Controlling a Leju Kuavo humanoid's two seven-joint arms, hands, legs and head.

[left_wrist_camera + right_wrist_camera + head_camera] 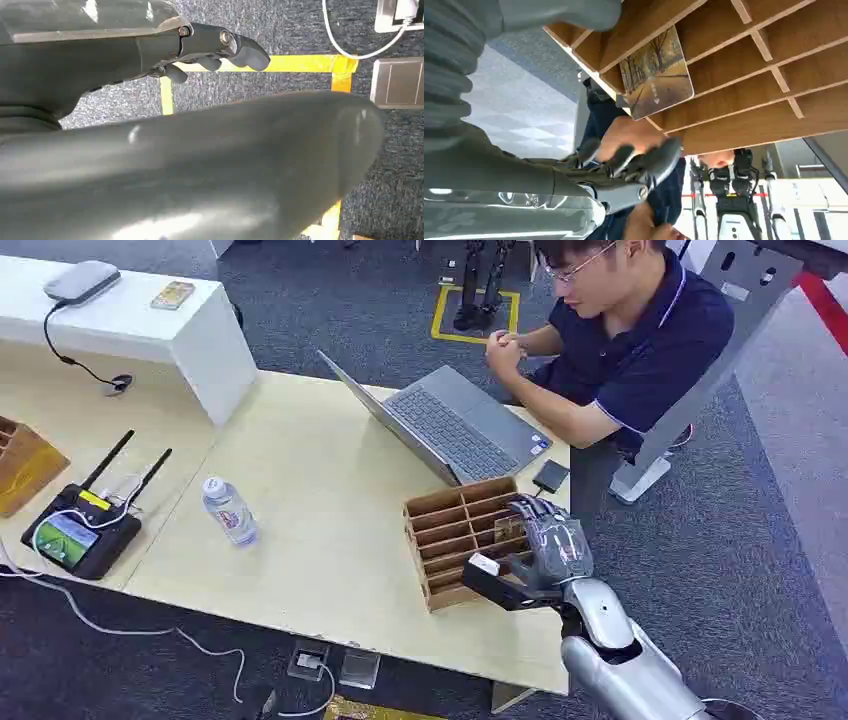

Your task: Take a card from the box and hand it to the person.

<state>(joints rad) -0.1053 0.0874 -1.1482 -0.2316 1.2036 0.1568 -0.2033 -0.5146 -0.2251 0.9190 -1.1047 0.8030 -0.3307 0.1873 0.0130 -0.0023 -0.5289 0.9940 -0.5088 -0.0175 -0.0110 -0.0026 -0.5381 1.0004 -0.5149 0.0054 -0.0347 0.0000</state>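
Right wrist view gave me the best look at the card (656,75): it stood in one slot of the wooden box (744,95), leaning against a divider, its printed face of trees toward the camera and one end sticking out past the box's edge. My right hand (548,545) hovered over the near right corner of that box (468,540), and its fingers (644,160) were spread apart with nothing between them; I saw a gap between them and the card, so no contact yet. I judged the step in hand to be the reach for the card, with the grasp not yet made. My next move would call for bringing the fingers down onto the card's free end, pinching it without knocking the dividers, and lifting it straight out of the slot. The box sat on the bench (320,490), just beside an open laptop (455,425). A person (640,340) sat beyond the laptop, hands together. My left hand (215,47) hung over the carpet, fingers loosely curled and holding nothing.
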